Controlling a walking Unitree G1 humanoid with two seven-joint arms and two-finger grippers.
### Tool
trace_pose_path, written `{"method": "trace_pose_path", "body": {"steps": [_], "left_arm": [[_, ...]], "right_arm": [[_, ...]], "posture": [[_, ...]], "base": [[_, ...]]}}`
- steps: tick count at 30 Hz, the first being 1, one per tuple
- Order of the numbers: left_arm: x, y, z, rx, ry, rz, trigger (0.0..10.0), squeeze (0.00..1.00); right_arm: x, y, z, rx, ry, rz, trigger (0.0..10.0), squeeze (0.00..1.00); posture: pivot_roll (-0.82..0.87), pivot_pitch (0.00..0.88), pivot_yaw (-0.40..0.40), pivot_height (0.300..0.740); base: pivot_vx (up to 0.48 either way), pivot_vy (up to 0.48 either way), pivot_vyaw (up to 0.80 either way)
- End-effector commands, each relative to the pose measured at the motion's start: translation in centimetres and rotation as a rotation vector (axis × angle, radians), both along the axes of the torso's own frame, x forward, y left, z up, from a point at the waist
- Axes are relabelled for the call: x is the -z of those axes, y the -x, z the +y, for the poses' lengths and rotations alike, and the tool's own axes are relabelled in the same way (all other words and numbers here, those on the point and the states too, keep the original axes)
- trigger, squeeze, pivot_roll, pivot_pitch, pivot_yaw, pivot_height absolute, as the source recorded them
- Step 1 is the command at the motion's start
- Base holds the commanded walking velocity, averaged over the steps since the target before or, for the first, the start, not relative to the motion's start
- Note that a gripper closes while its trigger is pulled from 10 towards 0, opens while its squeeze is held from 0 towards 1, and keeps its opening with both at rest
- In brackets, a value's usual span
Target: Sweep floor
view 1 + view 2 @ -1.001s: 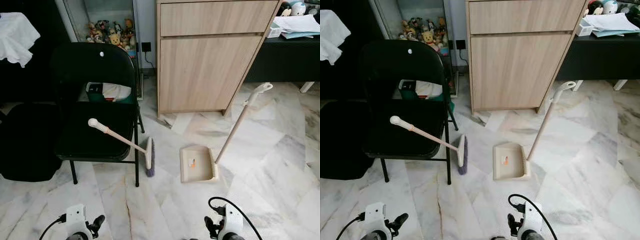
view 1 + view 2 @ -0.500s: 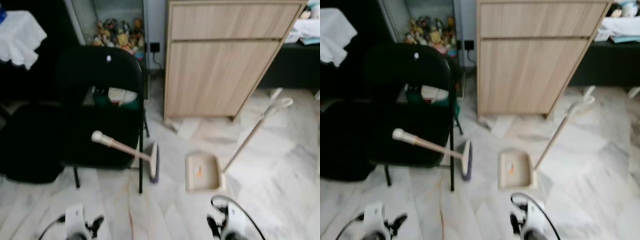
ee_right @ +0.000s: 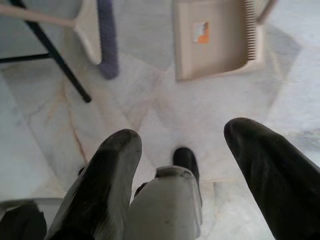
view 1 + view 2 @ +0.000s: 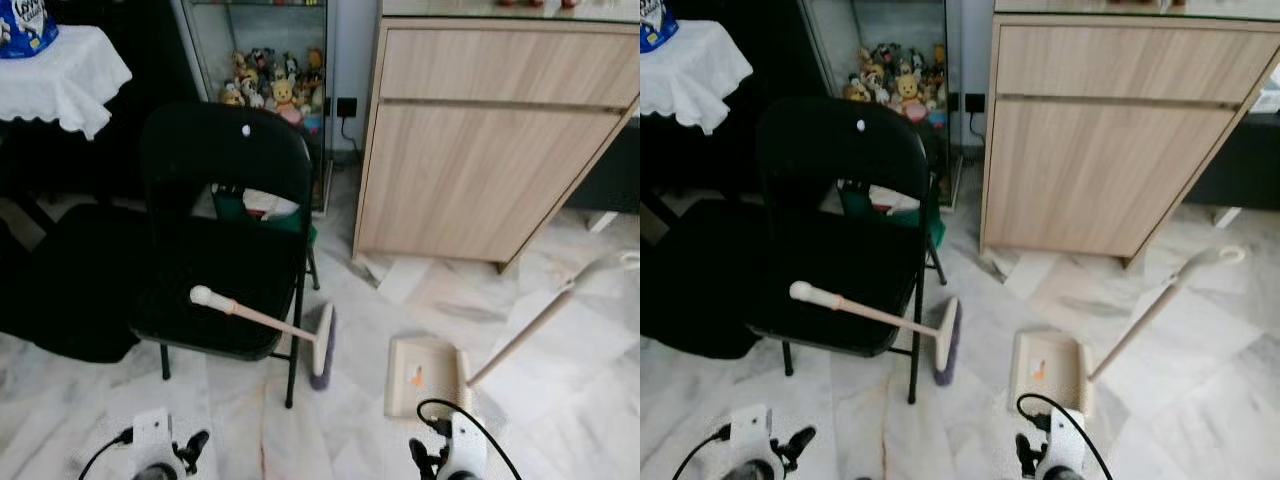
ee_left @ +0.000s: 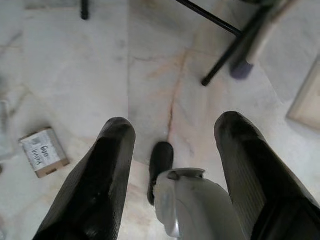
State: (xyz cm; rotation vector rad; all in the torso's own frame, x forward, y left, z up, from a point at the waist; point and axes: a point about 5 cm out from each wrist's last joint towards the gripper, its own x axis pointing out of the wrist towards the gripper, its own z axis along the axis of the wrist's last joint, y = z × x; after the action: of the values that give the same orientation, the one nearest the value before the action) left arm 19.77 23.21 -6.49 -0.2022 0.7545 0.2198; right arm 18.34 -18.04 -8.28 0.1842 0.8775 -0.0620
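White marble floor (image 4: 560, 260), veined, with a black folding chair (image 4: 225, 230) at about 10 o'clock from the robot. Broom (image 4: 265, 322) leans on the chair: pale handle tip rests on the seat's front edge, purple-bristled head stands on the floor just beside the chair's front leg, roughly 12 o'clock. Beige dustpan (image 4: 424, 376) lies flat on the floor at 1 o'clock, near the broom head but apart from it, its long handle slanting up toward 2 o'clock. Wood cabinet (image 4: 490, 150) stands behind at 1 o'clock; glass case with plush toys (image 4: 272, 92) at 12. Left gripper (image 5: 170, 145) hangs high over bare floor, fingers spread apart, holding nothing; small cardboard box (image 5: 44, 151) lies near it. Right gripper (image 3: 182, 137) high, fingers apart, empty, dustpan ahead of it
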Motion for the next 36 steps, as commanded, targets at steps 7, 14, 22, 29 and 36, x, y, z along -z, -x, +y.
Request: {"method": "trace_pose_path", "body": {"steps": [7,14,22,29,36], "left_arm": [[0.2,0.6,0.2,-0.002,0.002,-0.022,10.0,0.0],[-2.7,-1.9,1.0,0.06,-0.035,-0.287,10.0,0.3],[-4.3,-2.7,1.2,0.08,-0.016,-0.439,10.0,1.0],[-7.1,-4.8,-0.6,0.175,0.008,-0.595,10.0,1.0],[-9.8,-5.9,-2.2,0.194,0.032,-0.698,10.0,1.0]], "right_arm": [[0.1,0.2,0.2,0.0,-0.001,0.007,10.0,0.0],[0.3,0.6,-0.5,0.005,0.007,0.022,10.0,0.0],[0.3,0.8,-0.8,0.003,0.011,0.027,10.0,0.0],[0.3,0.9,-1.1,0.0,0.013,0.028,10.0,0.0],[0.3,0.8,-0.9,-0.002,0.012,0.029,10.0,0.0]], "posture": [[-0.13,0.171,-0.007,0.74],[-0.13,0.173,-0.007,0.74],[-0.12,0.172,-0.011,0.74],[-0.13,0.16,-0.006,0.74],[-0.13,0.153,-0.006,0.74]], "base": [[0.0,0.0,0.0],[0.0,0.0,0.0],[0.0,0.0,0.0],[0.0,0.0,0.0],[0.0,0.0,0.0]]}}
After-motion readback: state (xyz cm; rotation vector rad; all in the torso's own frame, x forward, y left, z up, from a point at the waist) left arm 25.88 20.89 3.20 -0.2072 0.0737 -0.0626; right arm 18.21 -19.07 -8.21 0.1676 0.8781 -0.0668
